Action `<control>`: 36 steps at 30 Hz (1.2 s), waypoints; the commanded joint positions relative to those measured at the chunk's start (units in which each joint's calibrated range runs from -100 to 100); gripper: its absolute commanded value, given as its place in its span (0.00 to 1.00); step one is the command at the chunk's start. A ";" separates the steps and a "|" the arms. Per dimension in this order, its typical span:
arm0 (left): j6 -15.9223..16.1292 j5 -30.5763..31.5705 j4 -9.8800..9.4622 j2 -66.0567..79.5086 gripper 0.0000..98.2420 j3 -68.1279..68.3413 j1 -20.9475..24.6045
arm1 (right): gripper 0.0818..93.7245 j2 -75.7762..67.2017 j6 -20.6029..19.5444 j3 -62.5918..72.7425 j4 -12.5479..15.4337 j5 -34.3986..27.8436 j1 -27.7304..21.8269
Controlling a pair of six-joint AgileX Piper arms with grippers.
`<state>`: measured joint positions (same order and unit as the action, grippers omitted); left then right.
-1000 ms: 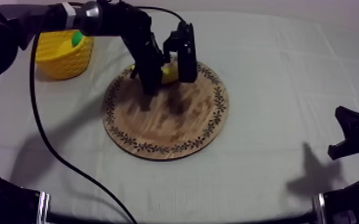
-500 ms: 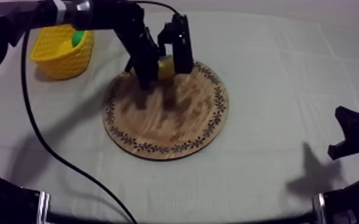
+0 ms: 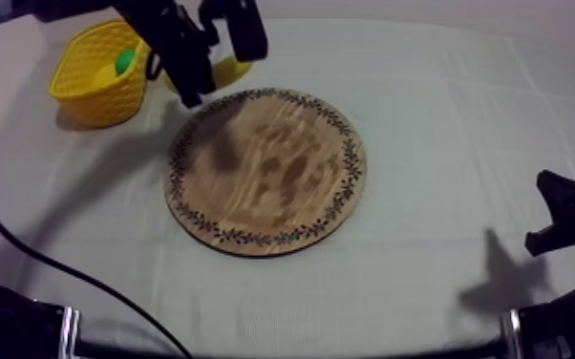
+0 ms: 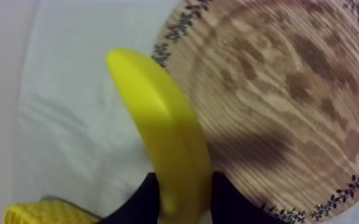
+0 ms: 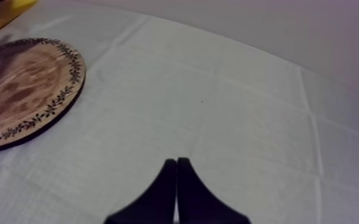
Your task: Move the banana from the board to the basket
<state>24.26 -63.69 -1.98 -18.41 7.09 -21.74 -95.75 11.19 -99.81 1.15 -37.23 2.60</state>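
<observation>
My left gripper (image 3: 217,59) is shut on the yellow banana (image 3: 231,69), holding it in the air between the wooden board (image 3: 266,170) and the yellow basket (image 3: 100,73). In the left wrist view the banana (image 4: 167,134) sticks out from between my black fingers (image 4: 144,200), above the cloth beside the board's (image 4: 289,89) patterned rim, with a corner of the basket (image 4: 45,212) close by. The board's top is bare. My right gripper (image 5: 176,179) is shut on nothing and hangs over the cloth, off to the side of the board (image 5: 21,89); in the top view it rests low at the right (image 3: 564,224).
A green fruit (image 3: 123,61) lies inside the basket. My left arm reaches in from the upper left above the basket. Open cloth spreads in front of and to the right of the board.
My left gripper has lifted the banana off the board's far edge and carried it up and left toward the basket. The right arm has not moved.
</observation>
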 commanded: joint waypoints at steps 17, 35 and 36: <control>-10.36 -9.06 -0.48 19.68 0.21 -0.92 6.83 | 0.00 0.00 0.01 0.03 0.00 -0.02 0.00; -18.60 -10.80 -1.71 11.83 0.18 -19.98 17.79 | 0.00 0.00 0.01 0.03 0.00 -0.02 0.00; -18.62 -10.22 -1.78 11.08 0.18 -20.47 18.27 | 0.00 0.00 0.01 0.03 0.00 -0.02 0.00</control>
<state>5.64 -74.47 -3.71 -6.56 -12.72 -4.11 -95.75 11.19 -99.81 1.15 -37.31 2.60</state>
